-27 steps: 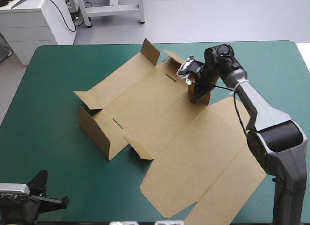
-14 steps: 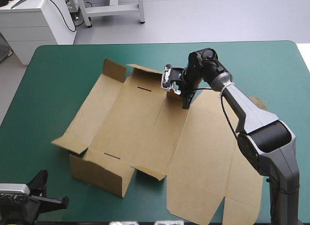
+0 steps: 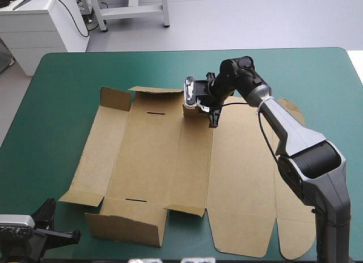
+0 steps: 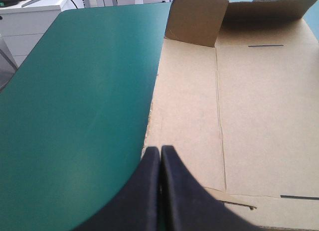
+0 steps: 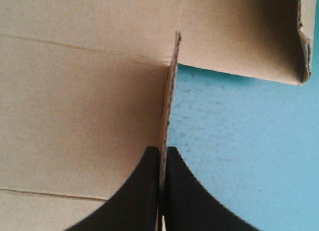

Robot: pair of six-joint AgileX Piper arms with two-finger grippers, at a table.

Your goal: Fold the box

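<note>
The right gripper (image 3: 214, 121) is clamped on the far edge of the box (image 3: 153, 155), which lies mostly flat in the middle of the table (image 3: 68, 87). I think a firm pinch and a slow pull will avoid tearing. The left gripper (image 4: 160, 150) rests closed, holding nothing.

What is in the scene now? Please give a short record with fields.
box: brown sheet, mostly flat on the table
near wall: raised
right end effector: shut on the upright flap at the box's far edge
left end effector: shut, holding nothing, at the table's near-left corner
fold: not finished
</note>
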